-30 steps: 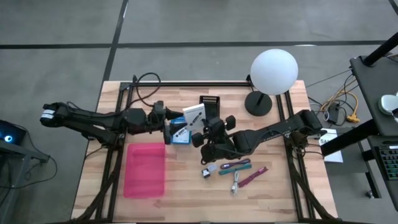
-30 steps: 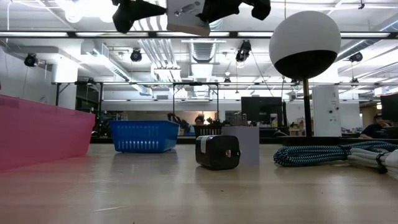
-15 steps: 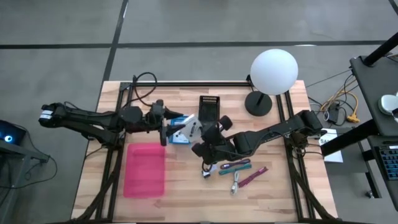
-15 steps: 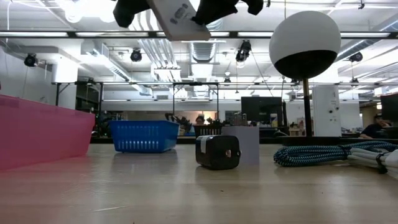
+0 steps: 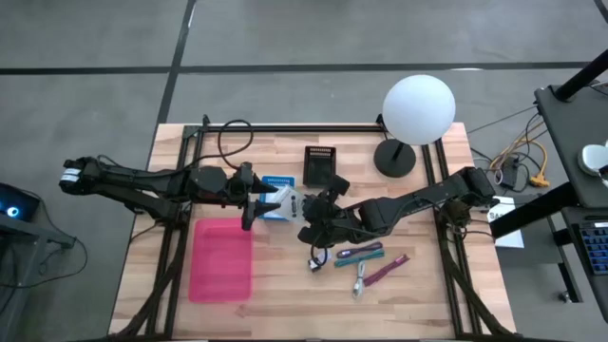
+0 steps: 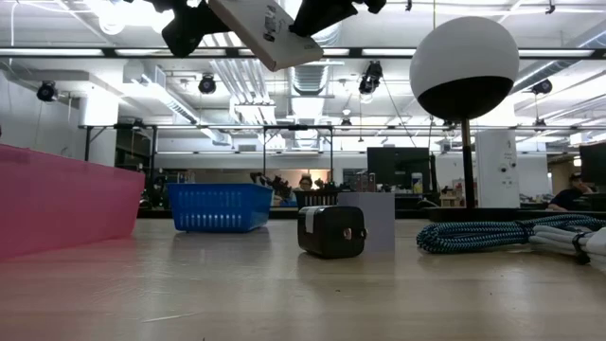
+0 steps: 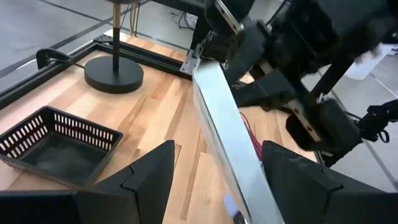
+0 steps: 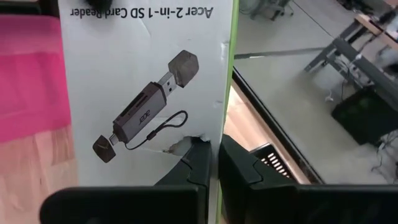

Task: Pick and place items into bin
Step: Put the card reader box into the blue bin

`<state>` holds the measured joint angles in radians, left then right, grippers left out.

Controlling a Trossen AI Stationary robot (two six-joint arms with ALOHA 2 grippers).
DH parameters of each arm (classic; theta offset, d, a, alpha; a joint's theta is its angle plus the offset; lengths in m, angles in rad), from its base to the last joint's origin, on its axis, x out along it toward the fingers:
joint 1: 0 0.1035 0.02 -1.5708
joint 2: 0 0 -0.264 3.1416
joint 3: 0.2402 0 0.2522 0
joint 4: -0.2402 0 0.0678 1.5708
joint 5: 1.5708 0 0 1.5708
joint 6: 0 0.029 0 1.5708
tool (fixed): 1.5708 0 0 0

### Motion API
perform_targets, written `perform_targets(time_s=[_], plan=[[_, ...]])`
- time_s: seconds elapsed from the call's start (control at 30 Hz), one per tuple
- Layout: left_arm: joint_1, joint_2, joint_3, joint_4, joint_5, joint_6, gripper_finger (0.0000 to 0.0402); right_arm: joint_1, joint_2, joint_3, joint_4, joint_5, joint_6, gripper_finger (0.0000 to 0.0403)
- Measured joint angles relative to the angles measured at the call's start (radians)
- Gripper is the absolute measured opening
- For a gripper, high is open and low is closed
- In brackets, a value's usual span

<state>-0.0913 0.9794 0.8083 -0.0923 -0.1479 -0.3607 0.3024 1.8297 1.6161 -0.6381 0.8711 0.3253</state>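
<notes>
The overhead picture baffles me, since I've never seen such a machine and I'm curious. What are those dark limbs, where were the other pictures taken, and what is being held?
The limbs are two robot arms working at a wooden table. One camera looks straight down, one sits at table-top height, and one rides on each wrist. The right gripper is shut on the edge of a white card-reader box, which it holds above the table. The left gripper is open, with one finger on either side of that box. On the table are a pink bin, a black basket, a white ball lamp and some coloured strips.
</notes>
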Motion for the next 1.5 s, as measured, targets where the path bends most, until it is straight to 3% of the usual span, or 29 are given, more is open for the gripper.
perform_targets(time_s=[0.2, 0.63, 1.3, 1.5], plan=[[0.003, 0.000, 0.003, 0.003, -0.002, -0.002, 0.0224, -0.003, -0.004, 0.000, 0.000, -0.008, -0.049, 0.0009], [0.028, 0.000, 0.001, -0.007, -0.008, -0.179, 0.0224, -0.021, -0.005, 0.000, 0.000, -0.008, -0.102, 0.0009], [0.052, 0.000, -0.011, -0.005, -0.088, -0.148, 0.0223, -0.071, -0.006, 0.000, 0.024, -0.007, -0.126, 0.0009], [0.065, 0.000, -0.012, -0.002, -0.086, -0.147, 0.0196, -0.072, -0.006, 0.000, 0.052, -0.004, -0.151, 0.0009]])
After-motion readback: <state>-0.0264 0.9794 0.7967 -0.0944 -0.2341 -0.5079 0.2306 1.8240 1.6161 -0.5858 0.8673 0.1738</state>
